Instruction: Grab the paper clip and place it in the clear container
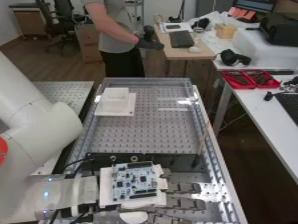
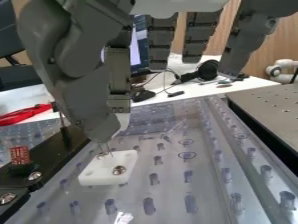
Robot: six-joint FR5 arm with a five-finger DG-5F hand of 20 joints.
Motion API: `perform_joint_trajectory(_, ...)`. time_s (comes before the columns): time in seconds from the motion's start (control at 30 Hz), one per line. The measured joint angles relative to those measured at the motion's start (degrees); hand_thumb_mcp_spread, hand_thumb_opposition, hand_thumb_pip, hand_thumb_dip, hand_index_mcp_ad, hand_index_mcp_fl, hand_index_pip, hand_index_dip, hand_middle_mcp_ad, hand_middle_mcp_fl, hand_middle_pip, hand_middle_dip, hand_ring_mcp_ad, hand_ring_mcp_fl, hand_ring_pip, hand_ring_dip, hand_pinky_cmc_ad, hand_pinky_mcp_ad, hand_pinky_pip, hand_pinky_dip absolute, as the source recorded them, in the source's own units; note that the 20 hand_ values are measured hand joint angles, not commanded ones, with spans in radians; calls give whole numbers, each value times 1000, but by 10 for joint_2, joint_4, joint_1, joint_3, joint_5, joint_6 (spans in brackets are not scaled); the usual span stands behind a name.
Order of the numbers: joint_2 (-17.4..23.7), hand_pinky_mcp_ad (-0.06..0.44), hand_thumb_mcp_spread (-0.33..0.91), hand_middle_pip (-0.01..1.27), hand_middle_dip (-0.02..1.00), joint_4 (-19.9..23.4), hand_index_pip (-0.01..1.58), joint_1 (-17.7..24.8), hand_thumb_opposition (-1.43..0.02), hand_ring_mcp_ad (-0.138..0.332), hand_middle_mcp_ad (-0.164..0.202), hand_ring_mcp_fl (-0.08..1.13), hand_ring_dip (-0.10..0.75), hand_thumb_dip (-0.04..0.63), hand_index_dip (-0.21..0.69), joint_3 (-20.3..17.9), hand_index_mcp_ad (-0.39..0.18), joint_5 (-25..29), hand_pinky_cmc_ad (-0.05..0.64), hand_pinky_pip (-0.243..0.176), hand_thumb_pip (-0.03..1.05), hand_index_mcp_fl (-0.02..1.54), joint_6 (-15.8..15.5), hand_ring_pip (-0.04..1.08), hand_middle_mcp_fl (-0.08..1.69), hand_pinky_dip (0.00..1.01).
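Closest in the wrist view hangs the dark grey robot hand [image 1: 186, 203], its thumb and one of its fingers [image 2: 118, 102] pinching what looks like the thin wire paper clip [image 2: 106, 147]. The other fingers hang nearly straight. Beneath the clip sits a white rectangular block [image 2: 93, 175] with a metal screw; whether the two touch is unclear. The block rests on a clear, flat sheet [image 2: 166, 200] over a perforated metal table [image 1: 143, 132]. In the high view, a pale square piece [image 1: 116, 95] lies on a larger white plate [image 1: 126, 109] toward the table's far end.

Thin metal paper clip [image 2: 106, 148], approx. upright, in hand [image 1: 183, 188], tips down, by wht. block [image 2: 106, 172]
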Motion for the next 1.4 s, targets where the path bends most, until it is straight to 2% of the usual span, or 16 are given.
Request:
perform_joint_trajectory(0.47, -6, 276, 408, 129, 183, -3, 1417, 4, -850, 113, 33, 0, 101, 274, -23, 3, -208, 0, 321, -61, 721, 269, 4, 98, 24, 396)
perform_joint_trajectory(1.4, -3, 274, 408, 129, 183, 11, 1443, 7, -820, 113, 33, 2, 101, 272, -30, -9, -208, 12, 323, -61, 721, 326, 28, 105, 24, 400)
